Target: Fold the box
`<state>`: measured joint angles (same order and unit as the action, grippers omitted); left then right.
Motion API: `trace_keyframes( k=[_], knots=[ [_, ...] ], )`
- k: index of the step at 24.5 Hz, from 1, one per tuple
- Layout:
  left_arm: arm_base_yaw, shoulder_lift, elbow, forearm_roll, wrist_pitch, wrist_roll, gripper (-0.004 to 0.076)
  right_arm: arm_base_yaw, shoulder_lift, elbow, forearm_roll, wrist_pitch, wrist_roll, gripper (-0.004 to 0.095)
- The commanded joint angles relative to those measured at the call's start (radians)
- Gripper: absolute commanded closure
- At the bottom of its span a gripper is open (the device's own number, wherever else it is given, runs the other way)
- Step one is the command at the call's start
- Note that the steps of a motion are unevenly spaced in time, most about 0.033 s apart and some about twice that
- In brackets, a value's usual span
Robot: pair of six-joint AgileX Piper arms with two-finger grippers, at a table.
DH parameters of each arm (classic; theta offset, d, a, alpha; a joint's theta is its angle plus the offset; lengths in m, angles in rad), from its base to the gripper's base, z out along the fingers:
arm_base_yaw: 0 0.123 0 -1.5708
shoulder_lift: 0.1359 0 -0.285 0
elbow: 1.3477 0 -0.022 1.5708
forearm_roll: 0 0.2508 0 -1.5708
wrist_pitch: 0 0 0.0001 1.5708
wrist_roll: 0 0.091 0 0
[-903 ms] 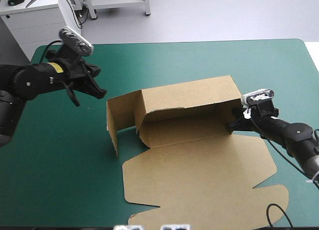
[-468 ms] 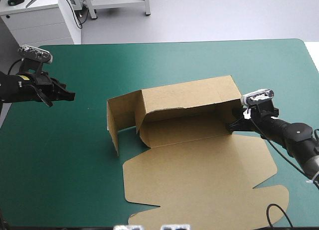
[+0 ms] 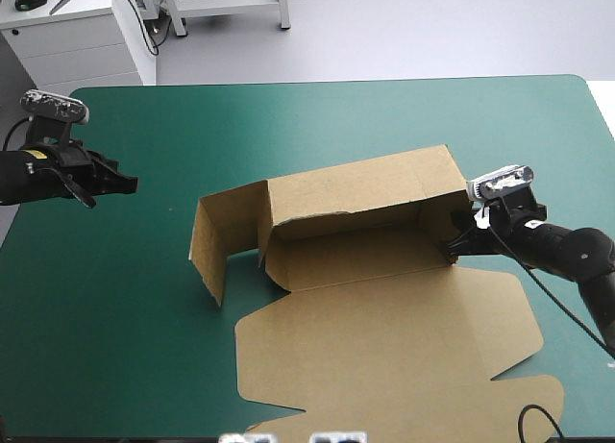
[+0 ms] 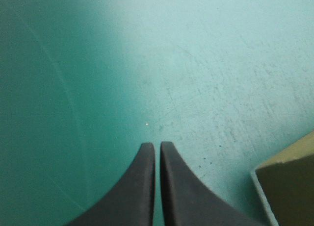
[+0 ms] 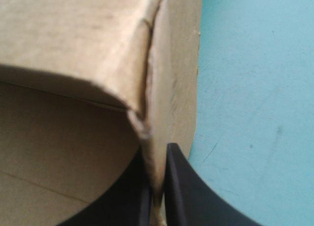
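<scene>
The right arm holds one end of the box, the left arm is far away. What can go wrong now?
1. The right gripper pinches only the thin end wall of the box; a pull may tear or crease the board there.
2. The left gripper is shut and far off, so nothing steadies the left flap, which stands loose; the box may slide or turn.

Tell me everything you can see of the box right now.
The box is brown board, half formed. Its long back wall is tipped over the inside like a roof, a left end flap stands swung outward, and the wide lid sheet lies flat on the teal-green cover toward the near edge. The right gripper is shut on the right end wall at its corner. No other gripper touches it.
</scene>
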<state>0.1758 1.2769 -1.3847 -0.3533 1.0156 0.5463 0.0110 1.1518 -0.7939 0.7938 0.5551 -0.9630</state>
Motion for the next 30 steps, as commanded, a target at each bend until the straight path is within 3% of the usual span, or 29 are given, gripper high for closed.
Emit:
trace_keyframes(
  k=[1, 9, 15, 23, 30],
  knots=[
    [0.000, -0.043, -0.024, -0.033, -0.054, -0.001, 0.0712, -0.002, -0.039, -0.135, -0.164, 0.118, 0.252, 0.0920],
    [0.000, -0.047, -0.024, -0.056, -0.097, 0.011, 0.0712, -0.002, 0.091, -0.458, -0.422, 0.466, 0.590, 0.0920],
    [0.000, -0.047, -0.024, -0.070, -0.095, 0.013, 0.0715, -0.002, 0.417, -0.680, -0.448, 0.679, 0.693, 0.0920],
    [0.000, -0.047, -0.024, -0.123, -0.093, 0.047, 0.0720, -0.002, 0.669, -0.855, -0.440, 0.670, 0.758, 0.0920],
    [0.000, -0.047, -0.020, -0.118, -0.077, 0.047, 0.0720, -0.002, 0.698, -0.860, -0.434, 0.591, 0.728, 0.0919]
  ],
)
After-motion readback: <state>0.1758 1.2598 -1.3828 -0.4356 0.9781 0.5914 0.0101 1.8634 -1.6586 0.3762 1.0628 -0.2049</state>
